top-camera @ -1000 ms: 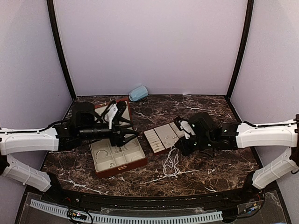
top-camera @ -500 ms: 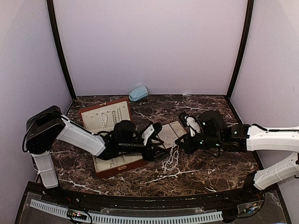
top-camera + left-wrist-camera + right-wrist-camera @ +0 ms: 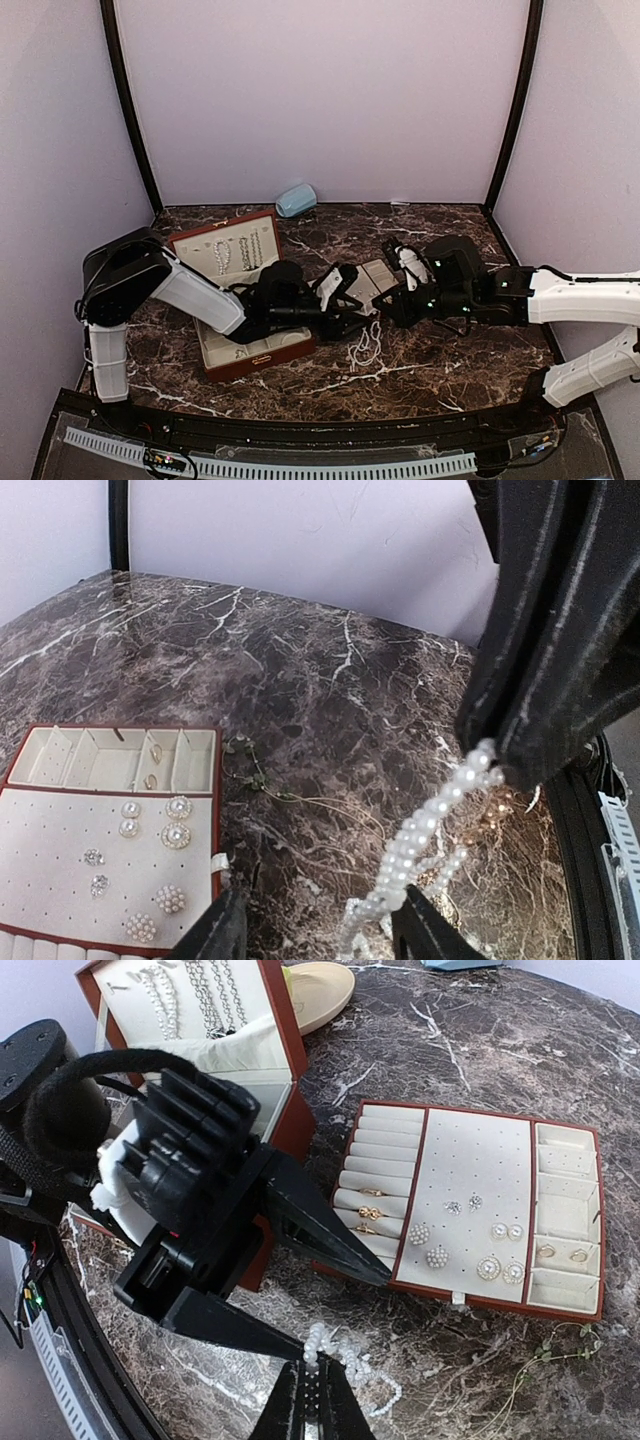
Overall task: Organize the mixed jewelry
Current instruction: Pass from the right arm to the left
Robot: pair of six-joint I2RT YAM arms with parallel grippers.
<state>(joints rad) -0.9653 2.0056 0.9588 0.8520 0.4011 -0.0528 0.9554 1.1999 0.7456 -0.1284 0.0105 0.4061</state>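
A pearl bead strand [image 3: 352, 1358] lies bunched on the marble, with one end lifted. My right gripper [image 3: 318, 1378] is shut on that raised end and shows in the left wrist view as a black mass [image 3: 545, 660] pinching the strand [image 3: 430, 820]. My left gripper [image 3: 320, 930] is open, its two fingers either side of the hanging strand and clear of it. From above, the left gripper [image 3: 360, 310] and right gripper [image 3: 385, 306] meet tip to tip over the strand [image 3: 366, 348]. More strands hang in the case lid [image 3: 235, 250].
A reddish-brown, cream-lined tray [image 3: 560, 1295] holds earrings and rings just beyond the strand, also seen as the tray [image 3: 60, 880]. The open case [image 3: 262, 352] stands left of it. A thin chain with green bits [image 3: 262, 780] lies on the marble. A pale blue object [image 3: 296, 199] sits at the back wall.
My left arm has swung right from over the case to the strand, and its jaws have narrowed somewhat. My right gripper rose slightly, still shut on the strand.
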